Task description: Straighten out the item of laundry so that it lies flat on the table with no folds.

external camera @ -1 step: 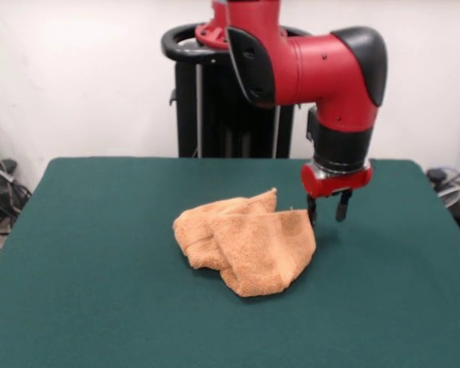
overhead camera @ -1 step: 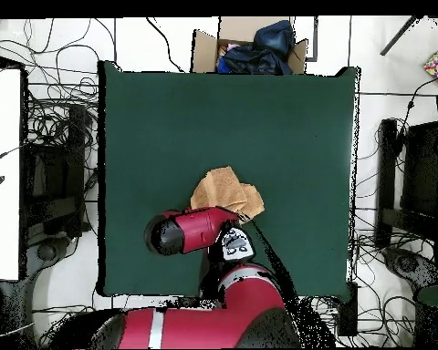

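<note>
The item of laundry (external camera @ -1 step: 247, 241), an orange-tan towel, lies crumpled and folded over itself near the middle of the dark green table (external camera @ -1 step: 100, 230). My gripper (external camera @ -1 step: 327, 208) hangs just off the towel's right edge, a little above the tabletop. It is open, and nothing sits between the two dark fingers (external camera @ -1 step: 342, 207). Seen from overhead, the towel (overhead camera @ -1 step: 224, 193) shows as a bunched shape on the table (overhead camera @ -1 step: 286, 137). The red arm (overhead camera @ -1 step: 182, 231) covers its lower-left part and hides the gripper.
A cardboard box (overhead camera @ -1 step: 250, 46) with dark cloth in it stands just past the table's top edge in the overhead view. Cables (overhead camera @ -1 step: 54, 128) and dark equipment line the floor on both sides. The black pedestal (external camera @ -1 step: 215, 115) rises behind the table.
</note>
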{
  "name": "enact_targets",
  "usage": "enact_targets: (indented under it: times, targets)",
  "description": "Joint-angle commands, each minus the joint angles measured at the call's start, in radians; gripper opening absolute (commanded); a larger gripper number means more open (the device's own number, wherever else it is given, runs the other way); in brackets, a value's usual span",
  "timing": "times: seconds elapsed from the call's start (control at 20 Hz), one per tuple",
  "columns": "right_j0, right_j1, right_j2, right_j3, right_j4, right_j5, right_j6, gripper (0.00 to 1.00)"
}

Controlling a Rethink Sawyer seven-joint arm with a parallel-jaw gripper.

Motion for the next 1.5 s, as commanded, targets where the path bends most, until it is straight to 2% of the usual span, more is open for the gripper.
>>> enact_targets:
  times: [0.05, 0.5, 0.55, 0.6, 0.9, 1.25, 1.5]
  targets:
    - [-0.018, 0.100, -0.003, -0.138, 0.051, 0.125, 0.115, 1.00]
    - [-0.086, 0.188, 0.038, -0.293, 0.027, 0.204, 0.031, 1.00]
    - [-0.085, 0.157, 0.043, -0.255, 0.019, 0.194, 0.039, 1.00]
    - [-0.092, 0.158, 0.051, -0.258, 0.015, 0.200, 0.035, 1.00]
    - [-0.134, 0.182, 0.096, -0.317, -0.015, 0.261, -0.018, 1.00]
    - [-0.181, 0.065, 0.127, -0.226, -0.047, 0.315, -0.037, 1.00]
    - [-0.212, -0.033, 0.143, -0.186, -0.048, 0.410, -0.079, 1.00]
